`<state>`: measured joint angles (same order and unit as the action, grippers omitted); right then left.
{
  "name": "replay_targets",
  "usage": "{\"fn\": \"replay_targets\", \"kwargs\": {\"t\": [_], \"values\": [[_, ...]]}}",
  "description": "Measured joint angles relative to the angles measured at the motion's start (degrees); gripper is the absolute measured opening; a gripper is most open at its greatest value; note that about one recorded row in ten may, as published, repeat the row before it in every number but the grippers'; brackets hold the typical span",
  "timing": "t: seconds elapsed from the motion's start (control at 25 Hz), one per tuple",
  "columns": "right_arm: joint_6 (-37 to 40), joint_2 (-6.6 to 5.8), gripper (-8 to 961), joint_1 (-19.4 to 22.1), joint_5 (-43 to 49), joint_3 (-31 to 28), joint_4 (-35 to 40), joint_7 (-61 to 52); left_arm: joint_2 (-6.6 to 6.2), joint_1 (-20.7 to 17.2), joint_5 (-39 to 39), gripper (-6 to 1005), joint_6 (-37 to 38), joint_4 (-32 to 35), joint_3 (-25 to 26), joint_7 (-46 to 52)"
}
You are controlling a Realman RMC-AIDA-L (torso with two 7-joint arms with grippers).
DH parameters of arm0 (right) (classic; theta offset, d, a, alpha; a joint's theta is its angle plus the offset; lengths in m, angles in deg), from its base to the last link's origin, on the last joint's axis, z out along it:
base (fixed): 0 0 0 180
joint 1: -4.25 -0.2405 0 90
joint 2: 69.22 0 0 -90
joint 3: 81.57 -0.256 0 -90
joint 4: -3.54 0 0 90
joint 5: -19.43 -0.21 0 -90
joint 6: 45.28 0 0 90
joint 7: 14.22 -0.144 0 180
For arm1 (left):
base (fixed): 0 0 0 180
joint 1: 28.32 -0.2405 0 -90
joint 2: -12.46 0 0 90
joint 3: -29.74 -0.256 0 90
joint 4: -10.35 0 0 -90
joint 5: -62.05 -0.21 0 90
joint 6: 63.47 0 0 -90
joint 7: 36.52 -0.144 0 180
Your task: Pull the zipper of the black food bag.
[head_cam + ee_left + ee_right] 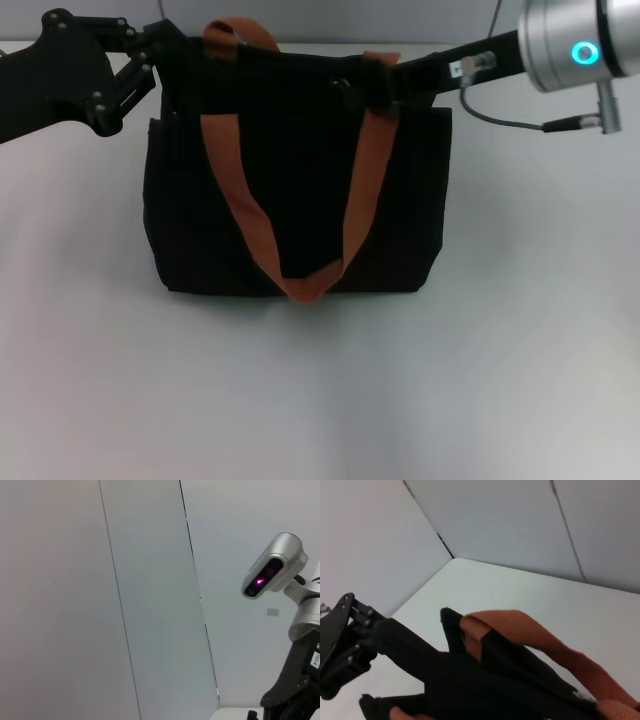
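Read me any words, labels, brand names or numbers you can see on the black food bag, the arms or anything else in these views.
None can be read.
The black food bag and its orange-brown straps show no print.
A small white label on the robot's body in the left wrist view carries marks too small to read.
A grey plate on the wall looks blank.
The glowing ring on the right arm is a light, not text.
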<state>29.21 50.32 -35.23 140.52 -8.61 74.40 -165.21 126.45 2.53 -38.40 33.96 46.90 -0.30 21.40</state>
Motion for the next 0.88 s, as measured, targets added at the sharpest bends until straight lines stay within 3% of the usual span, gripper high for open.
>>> {"fn": "replay_targets", "kwargs": {"t": [0.36,0.88], "values": [[0.8,0.03,18,4.9,0.1,-1.5,4.7,-0.6,0.01,0.0,0.0,84,-0.3,0.0,0.1,0.0],[0.2,-0.02,84,6.0,-5.0,-3.9,3.4,2.5,0.25,-0.1,0.0,84,-0.6,0.0,0.1,0.0]]}}
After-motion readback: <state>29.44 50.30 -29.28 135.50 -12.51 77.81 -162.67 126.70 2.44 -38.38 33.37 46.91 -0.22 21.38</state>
